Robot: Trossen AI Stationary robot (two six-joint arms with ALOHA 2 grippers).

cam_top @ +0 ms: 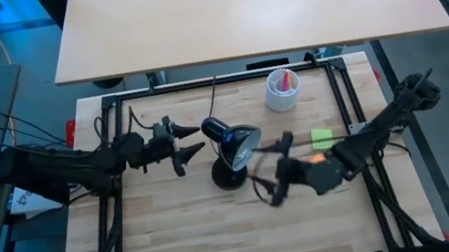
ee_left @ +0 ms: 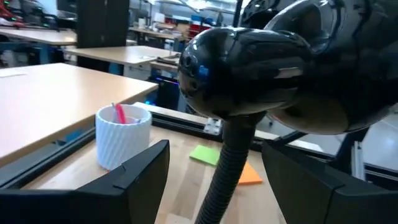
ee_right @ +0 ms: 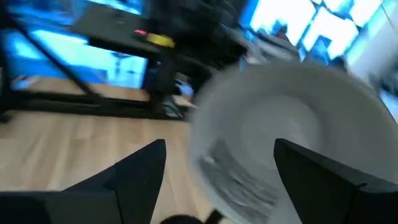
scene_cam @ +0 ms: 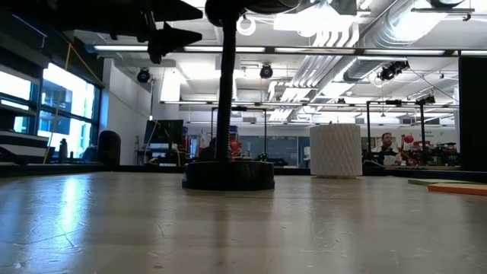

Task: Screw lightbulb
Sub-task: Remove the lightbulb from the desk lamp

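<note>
The black desk lamp stands on the table on its round base (cam_top: 230,177), with its round shade (cam_top: 242,144) tipped toward the table's right. My left gripper (cam_top: 198,142) is open just left of the lamp head. In its wrist view its fingers (ee_left: 149,171) stand on either side of the gooseneck (ee_left: 225,177), apart from it. My right gripper (cam_top: 276,169) is open just right of the shade. Its wrist view is blurred and looks into the shade's pale inside (ee_right: 280,137). The lightbulb does not show plainly in any view.
A white ribbed cup (cam_top: 281,90) holding a pink thing stands at the far side, right of the lamp; it also shows in the low view (scene_cam: 335,150). A green note (cam_top: 323,137) and an orange note (ee_left: 250,175) lie on the table by the right arm. The lamp's cord (cam_top: 213,100) runs to the far edge.
</note>
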